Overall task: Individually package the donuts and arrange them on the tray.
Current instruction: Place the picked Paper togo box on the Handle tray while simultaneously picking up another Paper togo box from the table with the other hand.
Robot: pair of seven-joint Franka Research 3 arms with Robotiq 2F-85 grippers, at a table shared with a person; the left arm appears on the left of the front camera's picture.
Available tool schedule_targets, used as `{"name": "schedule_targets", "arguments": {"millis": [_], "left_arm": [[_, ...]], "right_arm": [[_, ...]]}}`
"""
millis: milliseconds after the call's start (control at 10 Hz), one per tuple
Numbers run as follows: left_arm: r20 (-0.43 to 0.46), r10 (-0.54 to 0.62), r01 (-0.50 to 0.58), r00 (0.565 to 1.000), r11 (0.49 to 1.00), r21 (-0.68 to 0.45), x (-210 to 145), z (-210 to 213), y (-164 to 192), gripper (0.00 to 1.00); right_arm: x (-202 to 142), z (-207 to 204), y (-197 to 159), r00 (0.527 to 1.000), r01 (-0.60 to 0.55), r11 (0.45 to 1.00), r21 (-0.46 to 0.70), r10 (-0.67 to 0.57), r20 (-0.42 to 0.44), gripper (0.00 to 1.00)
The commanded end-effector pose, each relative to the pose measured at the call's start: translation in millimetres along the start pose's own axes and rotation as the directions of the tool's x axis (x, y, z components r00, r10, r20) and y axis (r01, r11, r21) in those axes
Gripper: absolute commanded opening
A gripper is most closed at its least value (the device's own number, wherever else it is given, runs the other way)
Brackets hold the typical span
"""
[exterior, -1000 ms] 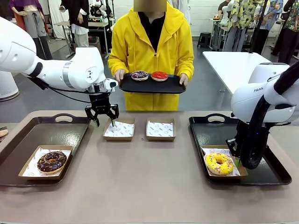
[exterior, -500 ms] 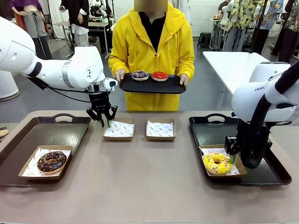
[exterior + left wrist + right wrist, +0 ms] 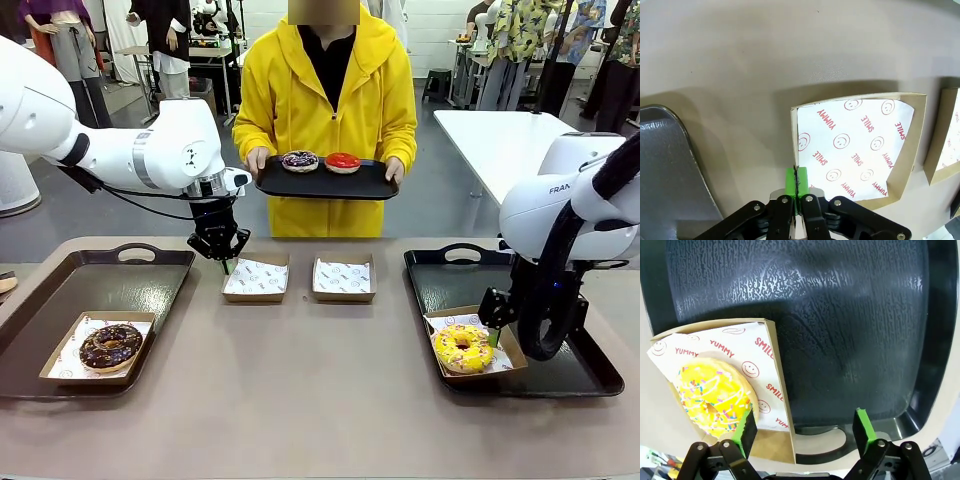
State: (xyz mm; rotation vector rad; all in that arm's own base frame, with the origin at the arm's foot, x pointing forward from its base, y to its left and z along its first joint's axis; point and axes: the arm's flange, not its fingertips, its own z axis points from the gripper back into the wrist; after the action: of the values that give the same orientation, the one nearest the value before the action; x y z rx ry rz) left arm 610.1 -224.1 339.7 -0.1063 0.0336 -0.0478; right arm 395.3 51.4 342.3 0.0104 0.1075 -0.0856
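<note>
A person at the far side holds a black tray (image 3: 322,185) carrying a dark purple donut (image 3: 299,160) and a glossy red donut (image 3: 342,161). A chocolate donut (image 3: 110,345) lies in a box on the left tray (image 3: 130,275). The yellow donut (image 3: 462,347) (image 3: 715,395) lies in a box (image 3: 777,405) on the right tray (image 3: 560,375) (image 3: 840,315). My left gripper (image 3: 224,260) (image 3: 796,179) is shut, pads pinched at the near corner of an empty paper-lined box (image 3: 254,277) (image 3: 855,150). My right gripper (image 3: 495,325) (image 3: 805,426) hangs open over the yellow donut's box, its wall between the fingers.
A second empty lined box (image 3: 343,278) (image 3: 945,140) stands right of the first. The left tray's rim (image 3: 670,165) lies close beside my left gripper. Bare tabletop (image 3: 320,380) spreads between the two trays. Another table and people stand behind the person.
My left gripper shut at the empty box's corner. The yellow donut's box shifted slightly left and turned, and my right gripper drew back a little.
</note>
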Motion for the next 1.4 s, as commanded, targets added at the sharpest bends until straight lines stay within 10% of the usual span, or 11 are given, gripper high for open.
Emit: {"name": "schedule_targets", "arguments": {"millis": [0, 400, 900, 1300], "left_arm": [[-0.022, -0.016, 0.015, 1.000, 1.000, -0.023, -0.8, 1.0, 4.3, 0.00], [-0.016, -0.015, 0.015, 1.000, 1.000, -0.009, -2.4, 5.9, 4.9, 0.00], [-0.015, -0.072, 0.072, 0.997, 0.997, -0.037, -4.7, 105.1, -1.5, 0.00], [0.103, -0.052, 0.056, 0.993, 0.998, -0.033, 4.1, 193.1, -27.6, 0.00]], "right_arm": [[-4.2, -1.0, 1.6, 1.000, -0.011, 0.999, 0.044, 0.011, -0.003, 1.00], [-6.1, 0.8, -0.9, 1.000, -0.022, 0.997, 0.073, 0.023, -0.008, 1.00], [-64.6, 87.9, -79.2, 0.998, -0.057, 0.914, 0.402, 0.038, 0.055, 1.00], [-110.4, 110.8, -162.4, 0.967, -0.253, 0.636, 0.729, 0.199, 0.161, 1.00]]}}
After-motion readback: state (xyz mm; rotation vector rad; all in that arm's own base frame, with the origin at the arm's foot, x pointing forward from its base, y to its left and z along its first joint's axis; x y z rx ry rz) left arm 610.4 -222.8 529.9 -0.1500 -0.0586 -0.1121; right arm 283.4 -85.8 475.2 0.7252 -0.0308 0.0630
